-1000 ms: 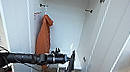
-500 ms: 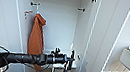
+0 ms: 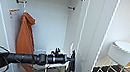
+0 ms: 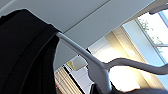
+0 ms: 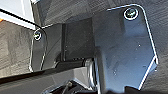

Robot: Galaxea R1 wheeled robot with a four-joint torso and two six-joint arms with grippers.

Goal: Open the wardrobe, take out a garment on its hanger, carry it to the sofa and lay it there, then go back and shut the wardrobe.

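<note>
White wardrobe [image 3: 45, 23]: doors stand open; flat, smooth, rigid panels.
Orange hooded garment [image 3: 24, 42]: soft, long, draped on the rail inside; not the one wanted.
Black garment [image 4: 25, 55]: limp dark fabric off the wardrobe rail, hanging from the hanger at the left arm; likely light and floppy, so carry it by the hanger.
Hanger [image 4: 95, 65]: thin, smooth white plastic, curved arms; stiff, perhaps slippery at the neck.
Left gripper [image 3: 70, 61]: apparently clamped at the hanger's neck.
Right gripper: cannot tell.
</note>
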